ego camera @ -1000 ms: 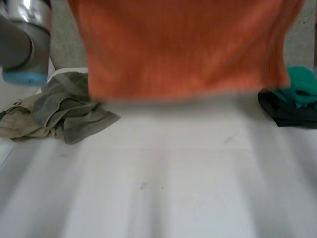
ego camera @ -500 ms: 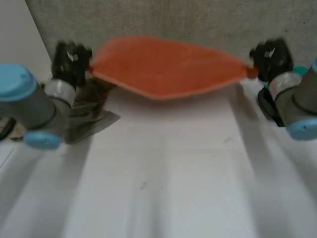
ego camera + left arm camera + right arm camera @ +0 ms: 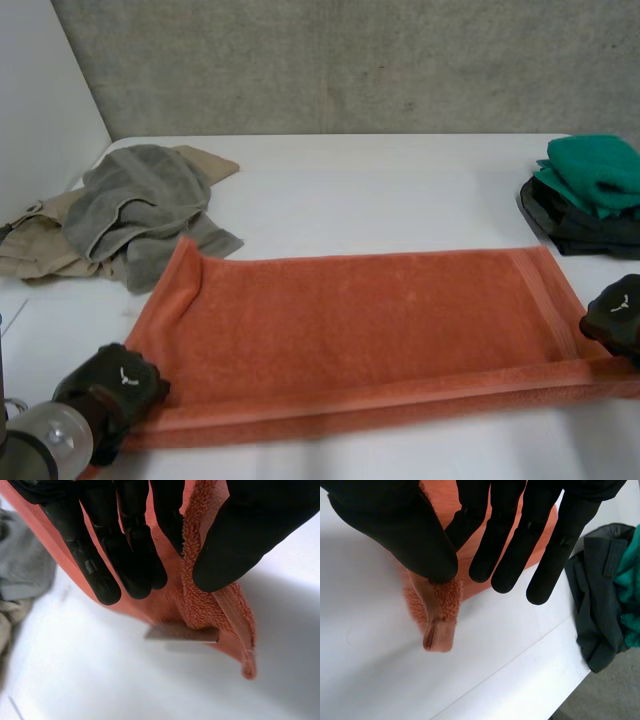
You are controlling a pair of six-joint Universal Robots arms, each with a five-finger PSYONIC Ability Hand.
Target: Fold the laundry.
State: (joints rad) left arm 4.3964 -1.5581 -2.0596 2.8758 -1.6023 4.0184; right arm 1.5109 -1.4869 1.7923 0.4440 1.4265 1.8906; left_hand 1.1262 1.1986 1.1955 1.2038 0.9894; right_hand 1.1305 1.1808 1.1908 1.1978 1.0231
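1. My head view shows the orange towel (image 3: 360, 330) spread flat along the counter (image 3: 380, 180). My left robot hand (image 3: 110, 385) is on its near left corner and my right robot hand (image 3: 618, 315) on its near right corner.
2. My wrist views add the grasp: each robot hand pinches its towel corner between the thumb and straight fingers, with the terry bunched under the thumb.
3. The left wrist view also shows a small brown label (image 3: 182, 632) at that corner; I can read no writing on it.
4. Beyond the towel, a grey cloth (image 3: 140, 200) lies on a beige garment (image 3: 35, 245) at the left. At the right, a green cloth (image 3: 595, 170) sits on a dark garment (image 3: 575, 225).
5. Half a second ago the towel hung stretched in the air between my hands, farther out over the counter. Now it lies down, with both hands at its near edge.
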